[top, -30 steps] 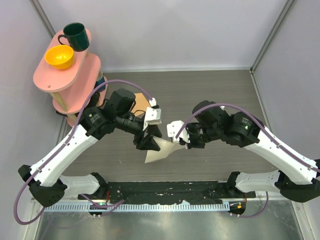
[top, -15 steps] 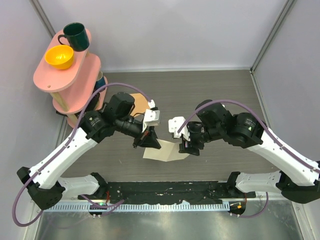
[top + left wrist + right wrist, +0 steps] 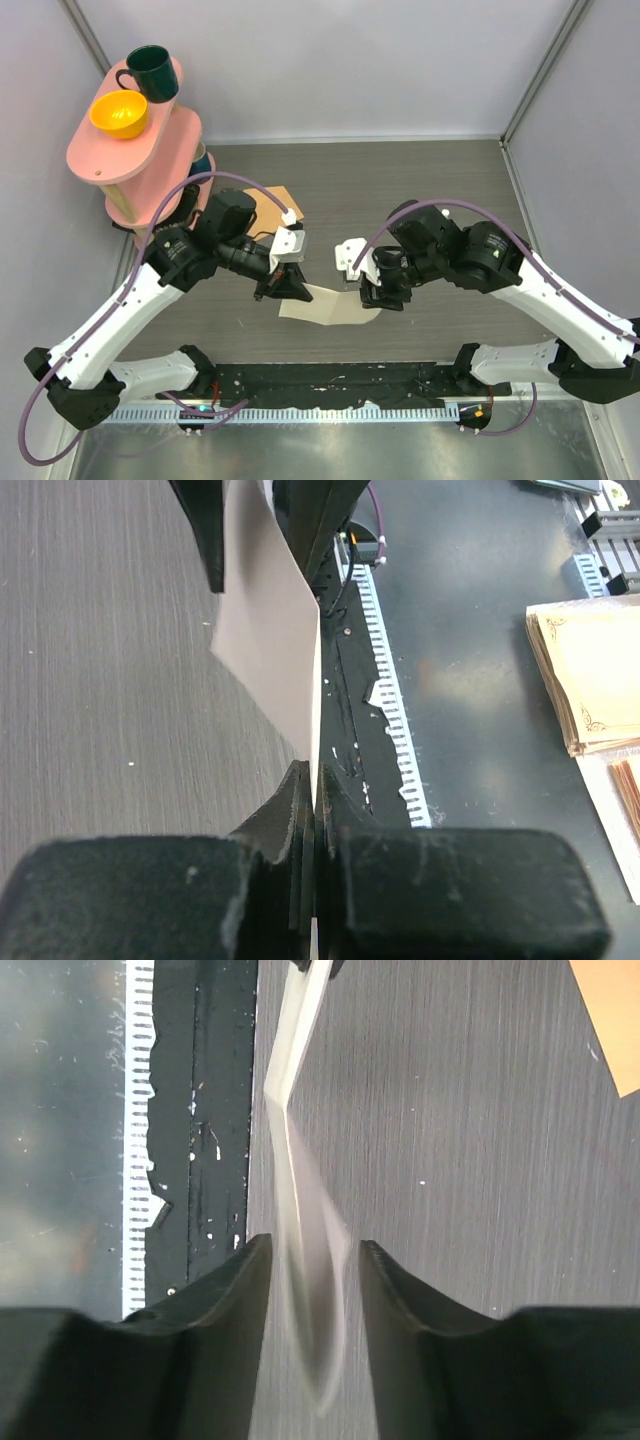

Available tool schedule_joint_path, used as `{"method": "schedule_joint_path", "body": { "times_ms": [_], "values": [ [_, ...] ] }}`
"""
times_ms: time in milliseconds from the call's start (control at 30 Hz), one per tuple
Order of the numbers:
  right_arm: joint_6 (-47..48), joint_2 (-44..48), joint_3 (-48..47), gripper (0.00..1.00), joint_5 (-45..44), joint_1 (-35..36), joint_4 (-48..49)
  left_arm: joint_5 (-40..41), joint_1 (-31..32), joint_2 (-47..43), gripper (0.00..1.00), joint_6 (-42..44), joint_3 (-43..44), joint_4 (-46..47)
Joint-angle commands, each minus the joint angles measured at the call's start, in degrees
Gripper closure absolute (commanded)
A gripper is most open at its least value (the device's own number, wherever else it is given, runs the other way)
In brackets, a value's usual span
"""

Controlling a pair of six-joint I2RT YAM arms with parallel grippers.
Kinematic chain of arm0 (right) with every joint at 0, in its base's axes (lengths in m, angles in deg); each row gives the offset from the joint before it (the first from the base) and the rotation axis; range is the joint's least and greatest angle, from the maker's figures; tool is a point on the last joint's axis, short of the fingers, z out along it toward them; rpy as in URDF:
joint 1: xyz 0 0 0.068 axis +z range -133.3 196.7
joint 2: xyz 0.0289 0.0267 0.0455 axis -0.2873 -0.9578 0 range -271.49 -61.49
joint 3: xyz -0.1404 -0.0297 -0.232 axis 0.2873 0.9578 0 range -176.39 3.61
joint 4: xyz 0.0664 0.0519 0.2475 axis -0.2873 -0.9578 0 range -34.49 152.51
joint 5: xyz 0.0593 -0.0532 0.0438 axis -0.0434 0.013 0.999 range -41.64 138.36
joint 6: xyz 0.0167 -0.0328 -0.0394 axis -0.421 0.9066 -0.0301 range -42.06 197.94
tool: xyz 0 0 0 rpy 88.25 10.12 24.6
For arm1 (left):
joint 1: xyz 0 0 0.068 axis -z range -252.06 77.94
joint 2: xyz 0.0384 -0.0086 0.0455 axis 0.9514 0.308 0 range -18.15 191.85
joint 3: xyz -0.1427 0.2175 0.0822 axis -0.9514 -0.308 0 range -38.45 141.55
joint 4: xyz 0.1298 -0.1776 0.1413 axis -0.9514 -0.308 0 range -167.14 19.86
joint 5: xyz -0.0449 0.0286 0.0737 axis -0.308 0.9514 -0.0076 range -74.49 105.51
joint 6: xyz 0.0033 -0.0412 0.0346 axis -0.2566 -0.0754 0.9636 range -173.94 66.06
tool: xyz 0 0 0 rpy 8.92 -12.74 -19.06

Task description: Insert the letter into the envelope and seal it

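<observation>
Near side of envelope (image 3: 268, 207), toward arm bases: letter (image 3: 325, 305), long axis left-right; left gripper (image 3: 290, 290) clamped on left end, right gripper (image 3: 378, 297) parted around right end

The left arm (image 3: 110, 320) and right arm (image 3: 570, 310) wear glossy white shells on their long links, with bulky black housings at the joints. A thin purple cable (image 3: 240, 176) arcs away behind each hand. Just behind the left hand (image 3: 298, 290) sits a small white block (image 3: 289, 243); the right hand (image 3: 375, 297) has one too. The fingers (image 3: 225, 1295) are matte black, tapered and lightly scuffed.
</observation>
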Motion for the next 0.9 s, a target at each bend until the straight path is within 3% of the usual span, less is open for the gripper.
{"method": "schedule_joint_path", "body": {
  "times_ms": [0, 100, 200, 300, 333, 400, 467, 500, 567, 600, 633, 733, 867],
  "values": [
    [-0.9, 1.9, -2.3, 0.49, 0.3, 0.3, 1.8, -1.9, -0.3, 1.1, 1.0, 4.3, 2.1, -3.7],
    [-0.4, 3.0, -1.5, 0.44, 2.6, 0.3, 4.5, -3.3, -0.3, 2.5, 1.0, 4.5, 3.6, -5.4],
    [1.2, 1.7, -1.6, 0.49, 4.5, 0.3, 3.6, -3.6, -0.3, 3.2, 1.0, 4.0, 4.1, -5.4],
    [3.0, 0.1, -1.8, 0.7, 5.2, 0.3, 1.1, -2.9, -0.3, 2.3, 1.0, 3.9, 3.6, -5.3],
    [3.0, -0.1, -2.0, 0.83, 5.3, 0.3, 0.9, -2.9, -0.4, 2.0, 1.0, 3.7, 3.7, -5.3],
    [1.8, 0.0, -2.1, 0.94, 5.7, 0.3, 1.6, -2.0, -0.9, 1.7, 1.0, 2.0, 3.6, -4.7],
    [-0.2, 0.4, -1.8, 0.99, 5.4, 0.3, 4.6, -0.1, -2.9, 1.2, 0.83, -3.2, 3.1, -1.9],
    [-1.4, 0.8, -1.4, 0.99, 4.7, 0.3, 5.8, -1.2, -4.6, 1.0, 0.55, -5.0, 2.5, -0.8],
    [-4.4, 1.1, -0.9, 0.99, 4.1, 0.2, 8.8, -4.8, -11.6, 0.0, 0.29, -14.7, -0.1, 5.7],
    [-5.4, 1.4, -0.2, 0.99, 3.8, 0.0, 10.2, -7.4, -14.1, -0.7, 0.1, -18.9, -1.2, 8.3],
    [-7.6, 1.7, 0.2, 0.99, 4.0, -0.5, 11.0, -7.8, -16.6, -1.4, 0.02, -24.9, -2.2, 13.4],
    [-12.4, 2.4, 1.9, 0.99, 4.2, -2.9, 13.5, -7.5, -26.6, -4.8, 0.0, -30.7, -4.4, 21.5],
    [-22.2, 2.4, 2.8, 0.99, 5.6, -9.2, 17.7, -9.2, -41.8, -9.8, 0.0, -45.6, -7.3, 34.4]
  ]
}}
